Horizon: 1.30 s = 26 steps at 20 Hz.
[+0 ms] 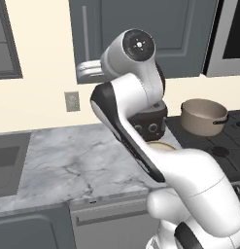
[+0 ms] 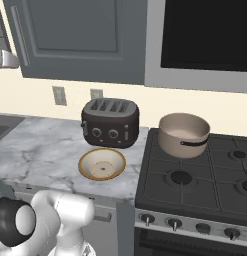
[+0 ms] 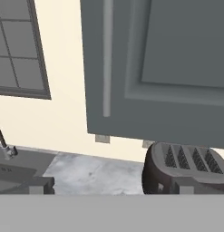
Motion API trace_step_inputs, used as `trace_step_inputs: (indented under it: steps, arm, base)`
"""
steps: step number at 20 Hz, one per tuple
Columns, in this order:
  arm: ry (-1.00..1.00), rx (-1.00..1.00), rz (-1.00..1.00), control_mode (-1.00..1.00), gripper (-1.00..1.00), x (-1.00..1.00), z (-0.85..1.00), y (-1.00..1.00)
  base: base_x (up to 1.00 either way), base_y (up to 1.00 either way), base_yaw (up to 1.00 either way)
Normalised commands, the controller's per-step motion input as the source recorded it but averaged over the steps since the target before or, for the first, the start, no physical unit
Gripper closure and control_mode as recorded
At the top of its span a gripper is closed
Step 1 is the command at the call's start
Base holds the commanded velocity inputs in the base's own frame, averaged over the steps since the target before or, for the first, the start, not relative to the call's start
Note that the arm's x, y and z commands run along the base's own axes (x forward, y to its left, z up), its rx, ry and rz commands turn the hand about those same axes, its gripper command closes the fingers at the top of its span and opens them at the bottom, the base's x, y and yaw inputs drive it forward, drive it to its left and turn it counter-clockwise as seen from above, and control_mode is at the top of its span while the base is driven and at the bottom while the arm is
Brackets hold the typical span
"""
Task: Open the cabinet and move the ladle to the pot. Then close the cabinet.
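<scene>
— While the cabinet (image 3: 177, 68) is staying shut, where is the gripper (image 2: 2, 57) hanging?
— It's hovering near the door's silver handle (image 3: 107, 59), jaws spread wide and holding nothing.
— And the pot (image 2: 184, 134)?
— It's sitting on the stove (image 2: 195, 185), right of the toaster (image 2: 110, 122).

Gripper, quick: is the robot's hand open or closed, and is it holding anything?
Gripper: open, holding nothing, facing the closed cabinet and its handle.
</scene>
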Motion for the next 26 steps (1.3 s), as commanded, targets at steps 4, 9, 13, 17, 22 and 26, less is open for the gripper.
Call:
trace_step_inputs:
  steps: [4,9,13,17,22,26]
  arm:
    - [-0.03,0.00,0.00,-1.00,-1.00,0.10,0.25,0.09]
    - [-0.12,0.00,0.02,-1.00,-1.00,0.14,0.21,0.02]
    - [-0.24,0.00,0.04,-1.00,-1.00,0.13,0.07,0.00]
    - [-0.26,0.00,0.02,-1.00,-1.00,0.13,0.01,0.00]
    - [-0.14,0.00,0.00,-1.00,-1.00,0.15,0.03,0.00]
    - [-0.13,0.00,0.00,-1.00,-1.00,0.16,0.04,0.00]
  base:
    - [0.00,0.00,0.00]
    - [0.00,0.00,0.00]
    - [0.00,0.00,0.00]
    - [0.00,0.00,0.00]
    - [0.00,0.00,0.00]
    - [0.00,0.00,0.00]
